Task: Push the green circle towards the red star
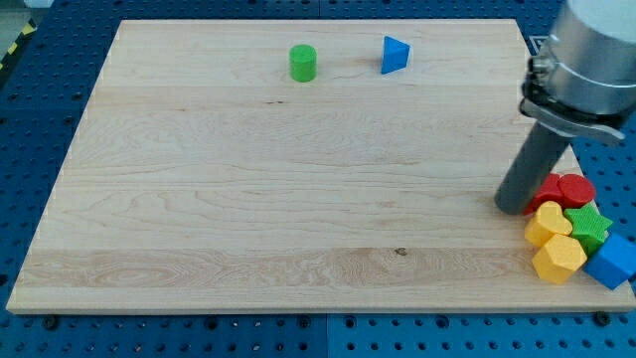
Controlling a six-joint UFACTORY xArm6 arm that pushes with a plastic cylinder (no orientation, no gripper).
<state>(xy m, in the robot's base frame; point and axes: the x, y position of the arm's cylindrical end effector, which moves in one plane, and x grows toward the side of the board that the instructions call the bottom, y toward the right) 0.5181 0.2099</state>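
Sitting near the desk's [199, 199] top edge, the green circle [303, 63] is untouched, just left of a blue triangle [395, 55]; the push is not yet begun. My tip [512, 207] rests far off at the view's right, beside the red star [550, 189] in a cluster with a red cylinder [575, 188], yellow blocks [553, 239], green star [589, 224] and blue block [614, 262]. The tool is a bare rod, holding nothing. No containers show.

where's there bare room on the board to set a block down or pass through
Free: the whole wooden board below the green cylinder block and blue triangular block, across to my tip. Also the top left corner.
Crowded: the bottom right corner, where the red, yellow, green star and blue cube blocks cluster beside my tip.
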